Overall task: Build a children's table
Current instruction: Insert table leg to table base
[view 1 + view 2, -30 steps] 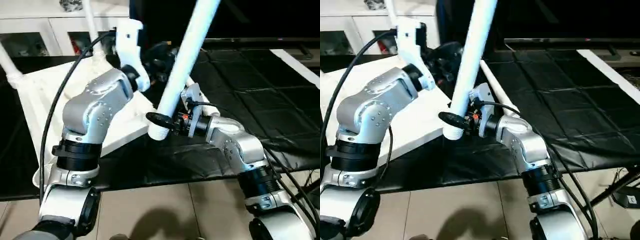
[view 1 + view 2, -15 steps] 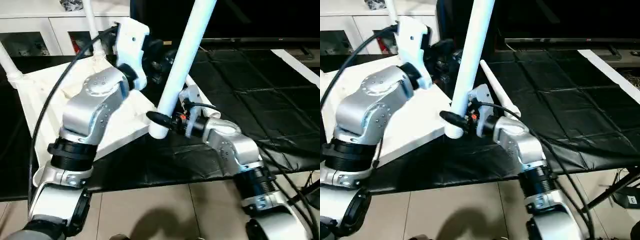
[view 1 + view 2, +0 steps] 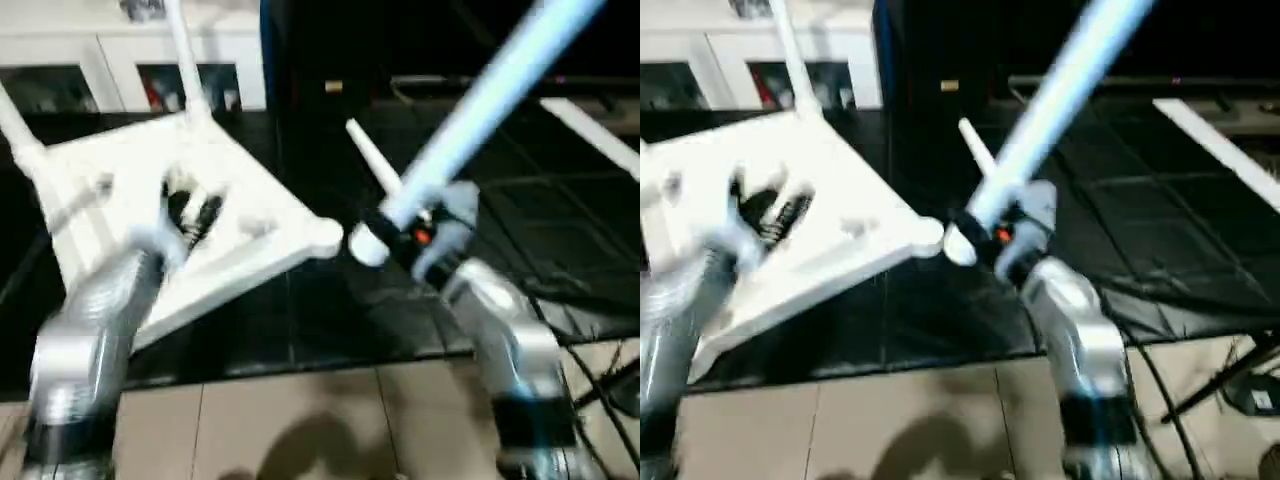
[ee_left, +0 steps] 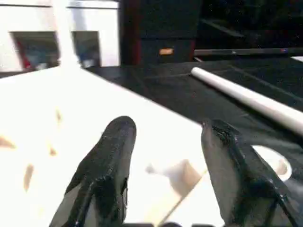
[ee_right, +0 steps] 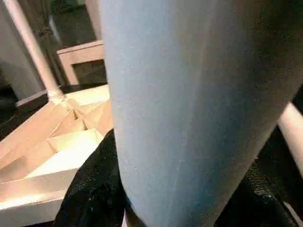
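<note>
Swinging over to the right, the leg (image 3: 480,110) in the right gripper (image 3: 400,232) now leans far more than it did a second ago, when it stood almost straight up. Its thick end now hangs just beside the near right corner socket (image 3: 325,235) of the table top (image 3: 150,200). The right jaws pinch the leg near that thick end. The left gripper (image 4: 165,156) has dropped lower over the upside-down table top, with its black fingers (image 4: 111,156) spread and holding nothing. Two legs already stand in the far sockets, one at the far left (image 3: 15,125) and one further right (image 3: 185,55). A spare leg (image 3: 370,165) lies on the black cloth (image 3: 520,220). Everything is blurry, so the arms are probably moving fast. Next, the leg's end likely needs to go into that empty socket.
</note>
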### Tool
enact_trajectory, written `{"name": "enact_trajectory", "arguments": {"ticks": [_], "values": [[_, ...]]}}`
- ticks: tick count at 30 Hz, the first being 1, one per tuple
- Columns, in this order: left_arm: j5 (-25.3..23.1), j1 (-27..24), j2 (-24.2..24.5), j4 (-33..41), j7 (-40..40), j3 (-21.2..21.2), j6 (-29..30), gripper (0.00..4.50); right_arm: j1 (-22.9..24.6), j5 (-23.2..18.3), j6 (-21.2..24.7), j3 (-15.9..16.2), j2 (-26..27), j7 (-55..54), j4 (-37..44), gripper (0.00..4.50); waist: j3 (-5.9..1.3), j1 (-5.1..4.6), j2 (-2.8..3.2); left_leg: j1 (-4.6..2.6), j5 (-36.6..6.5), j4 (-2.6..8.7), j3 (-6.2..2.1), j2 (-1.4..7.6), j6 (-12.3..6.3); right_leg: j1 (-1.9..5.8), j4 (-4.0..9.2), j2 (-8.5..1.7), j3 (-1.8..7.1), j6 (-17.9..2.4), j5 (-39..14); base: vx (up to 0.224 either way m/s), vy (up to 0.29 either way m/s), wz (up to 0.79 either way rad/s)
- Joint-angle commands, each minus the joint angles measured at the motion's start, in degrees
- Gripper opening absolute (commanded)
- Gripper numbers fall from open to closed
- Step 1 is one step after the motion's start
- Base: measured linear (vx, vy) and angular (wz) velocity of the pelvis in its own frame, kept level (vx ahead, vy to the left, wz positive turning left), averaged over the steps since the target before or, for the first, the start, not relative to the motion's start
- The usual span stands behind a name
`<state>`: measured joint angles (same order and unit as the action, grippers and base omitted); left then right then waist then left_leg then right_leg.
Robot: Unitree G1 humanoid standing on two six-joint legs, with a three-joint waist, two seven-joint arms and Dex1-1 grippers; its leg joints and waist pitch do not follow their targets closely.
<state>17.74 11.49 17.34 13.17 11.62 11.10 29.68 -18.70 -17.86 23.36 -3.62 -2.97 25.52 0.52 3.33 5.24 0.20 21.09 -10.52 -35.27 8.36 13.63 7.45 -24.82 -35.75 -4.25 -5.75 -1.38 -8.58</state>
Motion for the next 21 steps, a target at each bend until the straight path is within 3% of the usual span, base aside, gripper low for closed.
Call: {"name": "enact_trajectory", "arguments": {"ticks": [1,3,5,6,9,11,12,13,14,15,16,17,18,19,20,21], "values": [[-0.7,-2.8,-1.4,3.1,-2.2,2.1,-1.7,2.55,0.8,2.4,-0.8,1.3,-1.2,-0.5,3.4,1.91,-3.73,-0.41,-0.21,0.03,-15.6,4.48,1.19,-1.31,-0.19,3.41,6.33,-2.22,1.89,-0.6,-28.7,0.000,0.000,0.00],[-0.6,-6.4,-3.0,5.2,-4.0,3.2,-2.8,2.55,1.8,5.3,-4.7,2.8,-2.3,-1.0,4.3,1.91,-3.73,-0.75,-0.35,-0.12,-16.8,4.26,1.21,-1.58,-0.46,3.06,6.86,-2.13,1.61,1.5,-32.0,0.000,0.000,0.00],[-0.4,-8.7,-4.2,6.8,-4.9,3.5,-3.0,2.55,2.4,3.4,-4.1,2.5,-2.4,-0.2,5.9,1.91,-3.47,-1.01,-0.58,-0.24,-18.1,4.00,1.36,-1.96,-0.72,2.67,7.59,-1.82,1.27,3.0,-34.7,0.000,0.000,0.00],[-0.1,-9.9,-5.1,8.0,-5.5,3.7,-3.0,2.55,2.9,1.8,-3.4,1.3,-1.7,-1.0,7.2,1.91,-3.48,-1.39,-0.66,-0.23,-19.1,4.10,1.12,-1.93,-0.98,2.85,7.95,-1.79,0.81,4.2,-35.8,0.000,0.000,0.00],[-0.4,-11.2,-5.8,8.9,-6.3,3.5,-3.4,2.55,3.7,0.6,1.0,-0.4,-1.7,-3.8,8.1,1.91,-3.29,-1.73,-0.53,-0.67,-20.7,4.30,0.94,-1.92,-1.34,2.53,8.53,-1.34,0.32,4.7,-35.4,0.000,0.000,0.00],[-1.3,-11.5,-5.9,9.0,-6.4,2.9,-4.0,2.55,4.5,0.5,2.1,-1.9,-0.8,-5.9,7.4,1.91,-2.87,-2.34,0.02,-1.77,-24.7,4.42,0.70,-1.70,-1.45,2.21,9.66,-1.24,-0.49,4.3,-36.7,0.000,0.000,0.00],[-1.4,-11.4,-6.1,8.9,-6.5,2.8,-4.1,2.55,4.8,1.2,1.5,-2.1,-0.7,-6.5,7.0,1.91,-2.82,-2.98,0.35,-1.78,-27.4,5.03,0.12,-1.24,-1.46,3.46,10.19,-1.52,-1.53,4.2,-35.6,0.000,0.000,0.00],[-1.5,-11.3,-6.3,9.0,-6.6,2.6,-4.2,2.55,5.0,2.2,1.4,-1.7,-1.0,-7.1,6.8,1.91,-2.73,-3.05,0.48,-1.82,-28.4,5.37,-0.07,-0.98,-1.51,3.86,10.33,-1.55,-1.76,4.1,-35.0,0.000,0.000,0.00],[-2.0,-11.0,-6.2,8.9,-6.4,1.9,-4.6,2.55,5.1,2.4,1.1,-1.1,-1.3,-6.4,6.7,1.91,-2.70,-3.38,0.47,-1.80,-30.2,6.05,-0.47,-0.40,-1.62,4.75,10.19,-1.61,-1.96,3.9,-33.1,0.000,0.000,0.00],[-2.6,-10.8,-6.0,8.8,-6.4,1.3,-4.8,2.55,5.0,2.5,0.7,-0.7,-1.6,-5.9,6.5,1.91,-2.28,-3.60,0.82,-1.93,-34.6,7.17,-1.04,0.58,-1.72,5.38,9.56,-1.62,-2.16,3.0,-31.2,0.000,0.000,0.00],[-2.7,-10.8,-6.0,8.8,-6.4,1.3,-4.9,2.55,5.0,2.6,0.6,-0.6,-1.6,-5.8,6.5,1.91,-2.28,-3.60,0.82,-1.93,-34.6,7.17,-1.04,0.58,-1.72,5.38,9.56,-1.62,-2.16,3.0,-31.2,0.000,0.000,0.00],[-3.3,-10.7,-5.8,8.8,-6.5,0.9,-5.1,2.55,5.0,3.1,0.0,-0.1,-1.8,-5.6,6.2,1.91,-2.02,-3.74,0.94,-0.79,-39.9,9.01,-1.97,2.08,-1.39,6.96,5.94,-2.12,-0.72,1.1,-25.7,-0.051,-0.007,-0.07],[-3.9,-10.5,-5.8,8.9,-6.6,0.3,-5.2,2.55,4.9,4.7,-3.6,0.8,-2.0,-5.5,5.4,1.91,-1.78,-3.39,0.46,-2.01,-41.1,8.44,-1.21,1.20,-0.45,5.62,7.10,-2.38,-0.36,0.9,-30.4,0.000,0.000,0.00],[-3.4,-10.5,-6.1,9.1,-6.5,0.4,-5.2,2.55,5.0,4.4,-2.7,1.2,-2.3,-5.2,5.5,1.91,-1.55,-3.90,-0.37,-3.07,-39.9,7.08,-0.76,-0.08,-0.30,4.31,9.16,-2.34,-1.05,2.1,-36.2,0.000,0.000,0.00],[-3.4,-10.5,-6.1,9.1,-6.5,0.4,-5.2,2.55,5.0,4.4,-2.7,1.2,-2.3,-5.2,5.5,1.91,-1.05,-4.53,-0.43,-5.22,-35.8,3.96,-0.13,-2.31,-0.32,2.25,13.52,-2.60,-4.02,5.1,-46.7,0.000,0.000,0.00],[-2.7,-10.5,-6.6,9.3,-6.5,0.7,-5.1,2.55,5.1,3.2,-0.7,1.5,-2.6,-4.3,5.8,1.91,-1.38,-5.61,0.50,-4.65,-34.9,3.33,-0.31,-1.95,-1.15,4.03,14.35,-1.83,-7.33,8.0,-46.1,0.000,0.000,0.00]]}}
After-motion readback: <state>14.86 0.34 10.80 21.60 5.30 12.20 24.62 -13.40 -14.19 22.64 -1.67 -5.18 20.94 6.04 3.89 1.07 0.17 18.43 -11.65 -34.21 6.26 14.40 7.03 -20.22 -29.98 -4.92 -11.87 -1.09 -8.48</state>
